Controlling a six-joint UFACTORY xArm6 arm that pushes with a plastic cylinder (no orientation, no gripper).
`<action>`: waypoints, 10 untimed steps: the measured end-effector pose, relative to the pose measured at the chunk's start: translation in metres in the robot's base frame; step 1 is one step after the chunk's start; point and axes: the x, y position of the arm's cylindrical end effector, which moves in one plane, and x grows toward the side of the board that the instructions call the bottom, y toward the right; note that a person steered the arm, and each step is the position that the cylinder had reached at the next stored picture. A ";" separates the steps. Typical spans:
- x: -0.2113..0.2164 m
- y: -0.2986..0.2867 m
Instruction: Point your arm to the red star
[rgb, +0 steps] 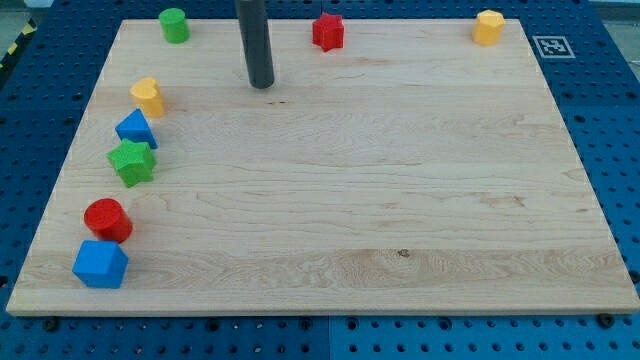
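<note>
The red star (327, 31) sits near the view's top edge of the wooden board (340, 190), a little right of the middle. My tip (262, 85) is at the lower end of the dark rod, which comes down from the view's top. The tip stands to the left of and below the red star, apart from it by about two block widths. It touches no block.
A green cylinder (174, 25) is at top left, a yellow hexagonal block (489, 27) at top right. Down the left side lie a yellow block (148, 96), a blue triangular block (135, 129), a green star (132, 162), a red cylinder (107, 219) and a blue block (100, 264).
</note>
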 end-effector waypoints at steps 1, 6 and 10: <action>-0.001 0.005; -0.087 0.164; -0.110 0.115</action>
